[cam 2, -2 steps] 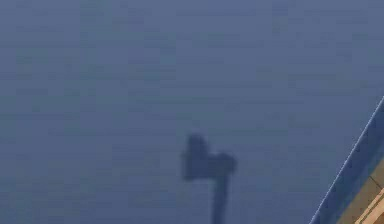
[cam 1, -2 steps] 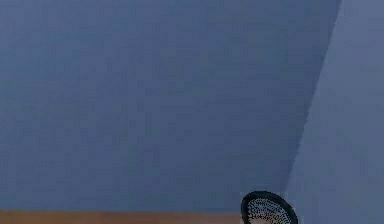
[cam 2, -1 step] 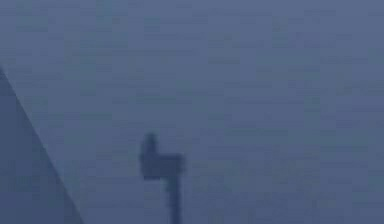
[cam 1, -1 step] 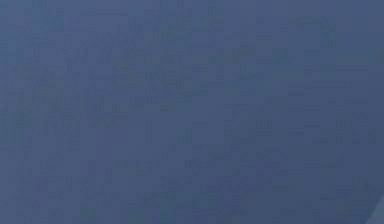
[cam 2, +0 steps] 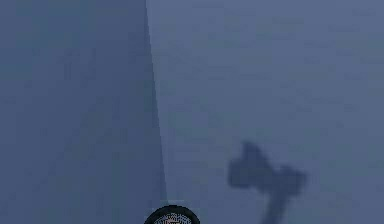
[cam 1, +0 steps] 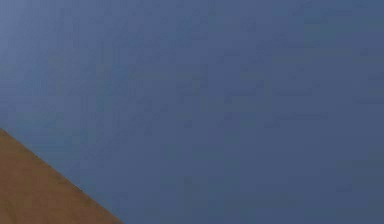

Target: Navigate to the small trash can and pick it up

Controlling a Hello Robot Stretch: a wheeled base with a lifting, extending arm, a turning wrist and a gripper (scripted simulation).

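Observation:
A dark round shape with a pale ring pokes up from the bottom edge of the arm side view, just left of the middle. I cannot tell what it is. Behind it two blue wall faces meet at an upright corner edge.
A blue wall stands very close ahead in the forward view. A wedge of brown floor lies at the forward view's lower left corner. Blue wall also closes off the arm side view's right.

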